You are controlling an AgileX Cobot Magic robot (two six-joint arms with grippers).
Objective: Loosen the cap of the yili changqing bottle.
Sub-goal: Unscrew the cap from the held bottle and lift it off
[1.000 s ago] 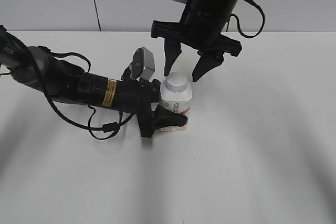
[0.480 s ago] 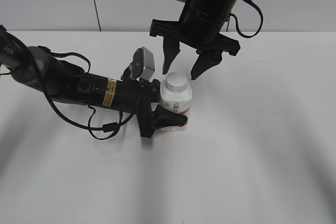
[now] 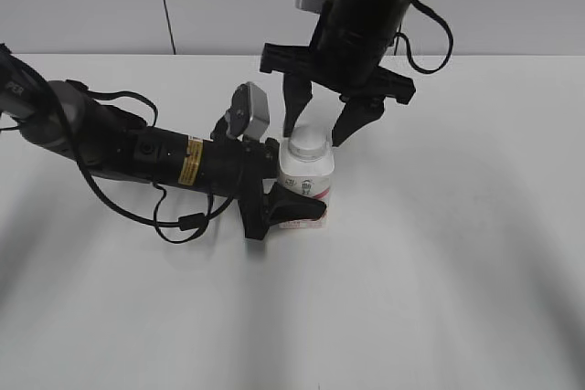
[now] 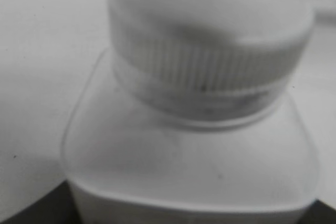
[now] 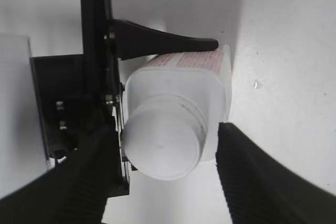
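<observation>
The yili changqing bottle (image 3: 307,180) stands upright on the white table, white with a pink-red label. Its white ridged cap (image 3: 309,142) is on top. My left gripper (image 3: 285,195) is shut on the bottle's body from the left. The left wrist view shows the cap (image 4: 210,45) and the bottle's shoulder (image 4: 189,161) close up, blurred; the fingers are hidden there. My right gripper (image 3: 320,125) is open, pointing down, its two fingers straddling the cap without touching it. In the right wrist view the cap (image 5: 163,145) lies between the open fingers (image 5: 252,177), above the bottle (image 5: 178,93).
The white table (image 3: 439,253) stretches all around. The left arm (image 3: 137,148) lies low across the table's left side with cables beside it. A grey wall stands behind.
My right gripper has come down and slightly left, so its open fingers now flank the cap. The left gripper and the bottle have not moved.
</observation>
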